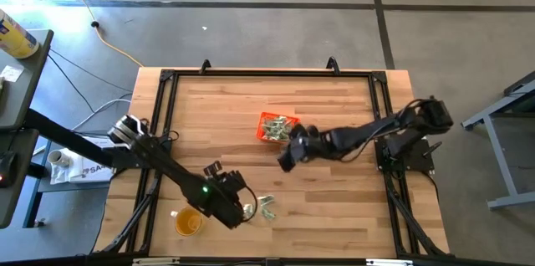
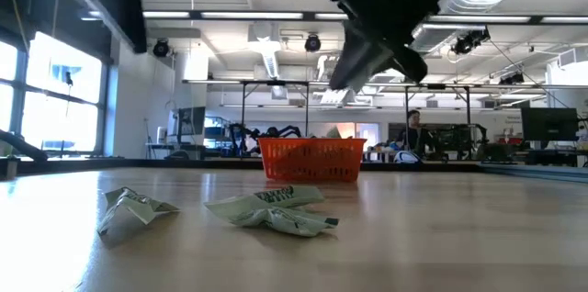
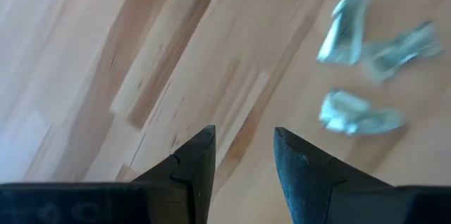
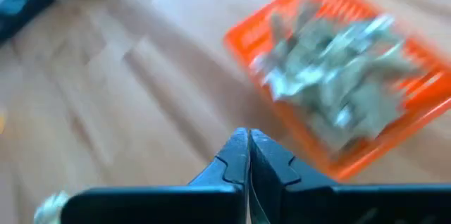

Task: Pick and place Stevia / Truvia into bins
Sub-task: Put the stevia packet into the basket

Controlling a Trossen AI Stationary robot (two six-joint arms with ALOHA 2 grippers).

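The orange bin (image 1: 276, 126) stands mid-table, heaped with pale green and white Stevia sachets (image 4: 338, 62); the low view shows the bin (image 2: 312, 159) behind. A few crumpled loose sachets (image 1: 266, 207) lie flat on the wood near the near edge, and they also show in the low view (image 2: 276, 211) and the left wrist view (image 3: 356, 111). My left gripper (image 1: 242, 212) hovers open just left of them, with bare wood between its fingers (image 3: 243, 153). My right gripper (image 1: 288, 159) is shut, raised above the table just near-side of the bin (image 4: 249, 146).
A round translucent yellow-orange cup (image 1: 188, 222) stands near the table's near-left corner, close beside my left arm. A black frame (image 1: 251, 74) runs around the tabletop. Bare wood lies between the bin and the loose sachets. People and equipment show in the room beyond the table.
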